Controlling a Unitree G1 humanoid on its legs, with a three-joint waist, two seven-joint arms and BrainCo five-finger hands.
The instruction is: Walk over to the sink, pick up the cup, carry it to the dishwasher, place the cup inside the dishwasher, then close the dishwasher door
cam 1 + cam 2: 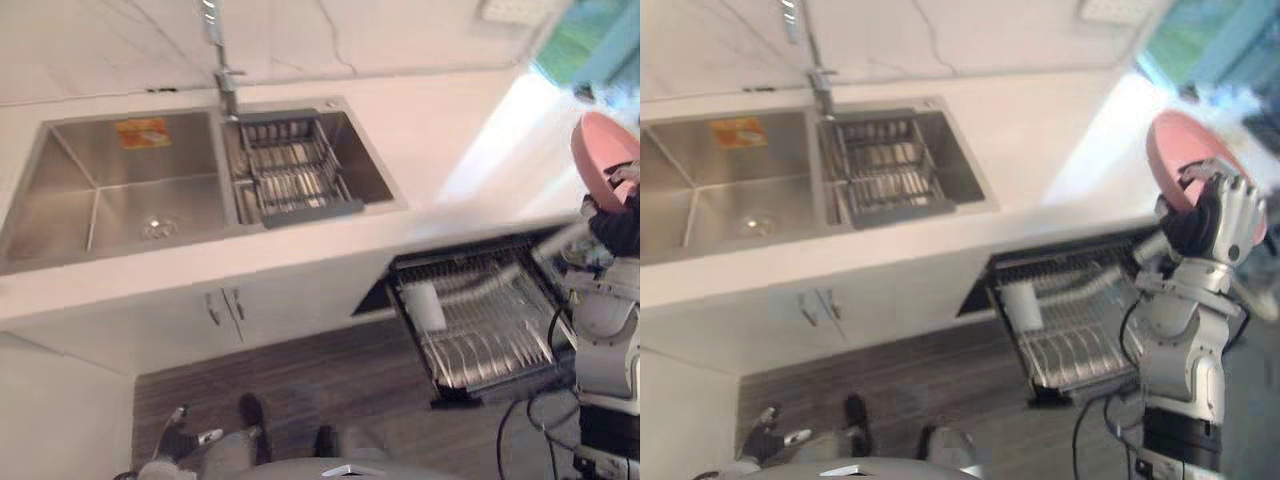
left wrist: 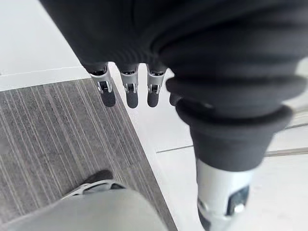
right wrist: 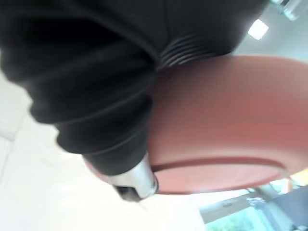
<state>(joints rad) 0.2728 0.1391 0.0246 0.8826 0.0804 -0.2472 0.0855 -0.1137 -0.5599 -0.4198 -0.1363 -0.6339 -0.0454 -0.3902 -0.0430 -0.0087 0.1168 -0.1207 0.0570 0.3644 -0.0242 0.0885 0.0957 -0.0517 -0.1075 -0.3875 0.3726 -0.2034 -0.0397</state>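
I carry the pink bowl [image 1: 1185, 160], the right hand [image 1: 1225, 215] curled round its rim, raised beside the open dishwasher [image 1: 470, 265]; left hand [image 2: 131, 94] hangs slack-fingered. Next I lower it into the rack [image 1: 1070, 350], clear of the white cup [image 1: 428, 305]

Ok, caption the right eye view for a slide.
Right robot hand holds a pink bowl by the open dishwasher, right of the sink.
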